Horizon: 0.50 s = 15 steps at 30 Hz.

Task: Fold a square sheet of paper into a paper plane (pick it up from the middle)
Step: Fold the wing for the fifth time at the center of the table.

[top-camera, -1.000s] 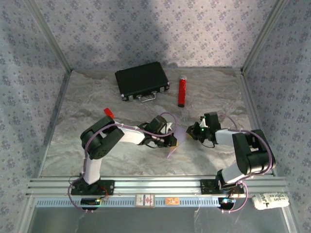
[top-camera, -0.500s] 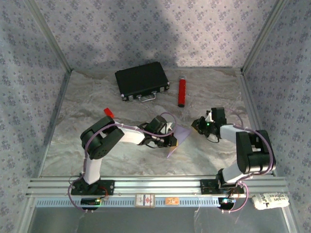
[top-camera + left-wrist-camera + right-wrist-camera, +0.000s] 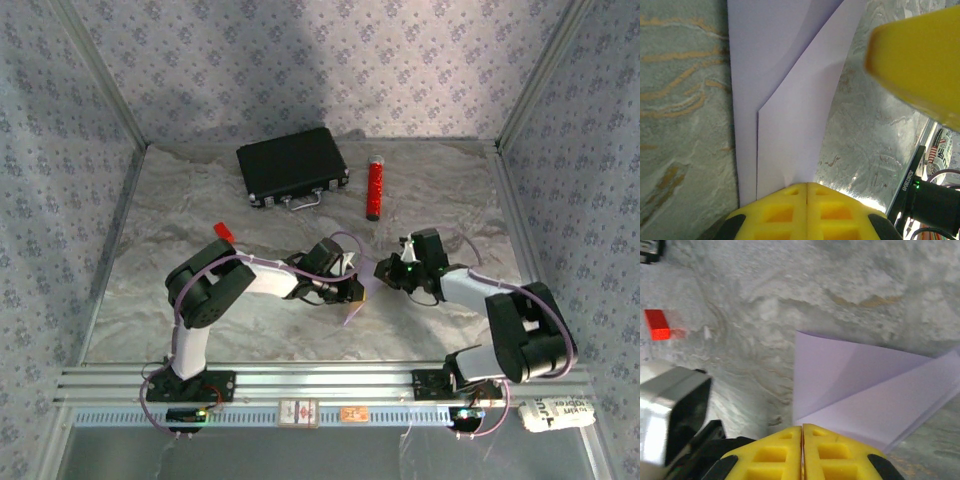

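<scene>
Top view: both arms reach to the middle of the bench, the left hand and the right hand near each other. A sliver of the square sheet of paper pokes out beside the left hand. A black case and a red cylinder lie close together at the far side.
Left wrist view: the paper's layers up close, with a blurred yellow finger of the right hand at the upper right.
Right wrist view: a small red block lies off to the left on the bench.
Bench: grey-white marbled covering with ochre veins, wrinkled.
Room: walls papered in a pale lilac flower print, metal frame rails.
Paper: pale lilac, folded over itself, with diagonal edges and one layer lying over another.
Left hand: fingers pressed together, clamping the paper's end.
Right hand: fingers slightly open at the paper's edge. They do not pinch it.
</scene>
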{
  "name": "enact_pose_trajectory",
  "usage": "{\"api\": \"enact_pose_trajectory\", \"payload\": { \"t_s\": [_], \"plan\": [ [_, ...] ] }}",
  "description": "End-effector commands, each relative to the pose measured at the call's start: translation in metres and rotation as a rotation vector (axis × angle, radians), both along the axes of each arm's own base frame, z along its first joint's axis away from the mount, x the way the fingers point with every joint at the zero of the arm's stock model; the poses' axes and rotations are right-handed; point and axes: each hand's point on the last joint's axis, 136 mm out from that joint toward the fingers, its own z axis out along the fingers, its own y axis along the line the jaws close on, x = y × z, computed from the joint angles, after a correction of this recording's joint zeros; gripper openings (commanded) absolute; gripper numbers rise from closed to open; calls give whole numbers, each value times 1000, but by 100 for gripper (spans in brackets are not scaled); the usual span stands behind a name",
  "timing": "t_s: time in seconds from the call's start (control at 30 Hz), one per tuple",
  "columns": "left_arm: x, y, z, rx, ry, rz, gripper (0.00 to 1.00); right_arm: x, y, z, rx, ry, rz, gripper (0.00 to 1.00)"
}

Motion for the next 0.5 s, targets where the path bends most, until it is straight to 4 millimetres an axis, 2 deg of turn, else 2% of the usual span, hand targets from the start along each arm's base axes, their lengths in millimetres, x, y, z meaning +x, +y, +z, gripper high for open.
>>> {"api": "enact_pose_trajectory", "payload": {
  "t_s": [0.0,0.17,0.47],
  "plan": [
    [-41,42,-57,239,150,-16,0,-12,-12,-27,-44,78,-31,9],
    [-41,41,-55,233,149,-17,0,-18,-33,-48,-101,131,-60,8],
    [-45,46,-59,242,158,-16,0,4,-64,-39,-55,109,-143,8]
  ]
}}
